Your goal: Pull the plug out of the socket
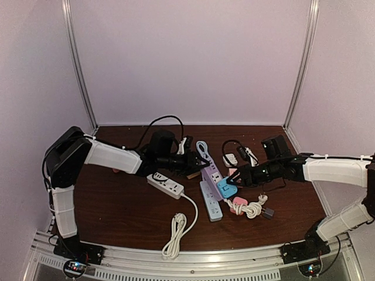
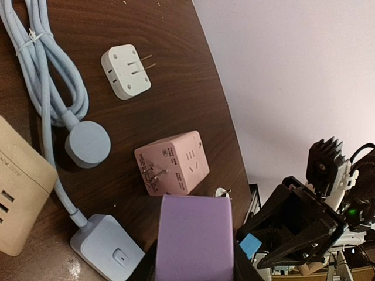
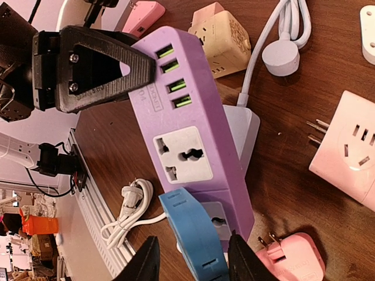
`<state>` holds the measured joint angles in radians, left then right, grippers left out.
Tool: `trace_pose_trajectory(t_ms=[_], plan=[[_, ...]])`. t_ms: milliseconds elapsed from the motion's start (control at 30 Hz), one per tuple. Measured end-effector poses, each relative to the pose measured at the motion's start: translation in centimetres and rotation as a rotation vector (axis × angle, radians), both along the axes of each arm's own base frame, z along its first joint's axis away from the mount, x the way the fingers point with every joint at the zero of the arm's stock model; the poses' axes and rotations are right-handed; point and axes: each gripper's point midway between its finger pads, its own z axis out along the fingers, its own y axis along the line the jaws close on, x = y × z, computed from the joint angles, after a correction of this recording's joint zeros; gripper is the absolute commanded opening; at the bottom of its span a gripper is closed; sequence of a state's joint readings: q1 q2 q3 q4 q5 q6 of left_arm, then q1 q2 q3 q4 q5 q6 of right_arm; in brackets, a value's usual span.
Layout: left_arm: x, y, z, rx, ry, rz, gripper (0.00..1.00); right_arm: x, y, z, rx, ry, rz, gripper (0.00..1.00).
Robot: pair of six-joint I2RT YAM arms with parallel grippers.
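Two arms meet over the middle of the dark wooden table (image 1: 117, 205). On the left, the left gripper (image 2: 194, 264) is clamped on the USB end of the purple power strip (image 3: 181, 117). At the strip's far end the blue plug (image 3: 190, 225) sits seated in the last socket, and the right gripper (image 3: 193, 241) is closing on it, one finger on each side. A pink cube adapter (image 2: 173, 164) lies just beside the strip, and a white adapter (image 2: 125, 71) with bare prongs lies further off
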<state>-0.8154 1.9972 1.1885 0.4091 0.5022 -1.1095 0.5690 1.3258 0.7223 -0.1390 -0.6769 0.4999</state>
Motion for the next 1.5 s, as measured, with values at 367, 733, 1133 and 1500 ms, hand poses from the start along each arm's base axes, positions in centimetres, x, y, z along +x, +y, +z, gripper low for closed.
trace_pose_trajectory(t_ms=[367,733,1133,1500], plan=[[0.0,0.0,-0.1,0.004,0.005,0.0,0.0,-1.1,0.9,-0.5,-0.018,0.0,0.048,0.32],[0.0,0.2,-0.7,0.013,0.033,0.006,0.0,-1.1,1.0,-0.6,-0.077,-0.051,0.066,0.07],[0.3,-0.2,-0.1,0.003,0.021,0.004,0.0,-1.1,0.2,0.7,-0.096,-0.107,0.046,0.01],[0.4,-0.1,-1.6,0.04,0.033,0.009,0.0,0.1,0.1,3.8,-0.076,-0.196,0.011,0.01]])
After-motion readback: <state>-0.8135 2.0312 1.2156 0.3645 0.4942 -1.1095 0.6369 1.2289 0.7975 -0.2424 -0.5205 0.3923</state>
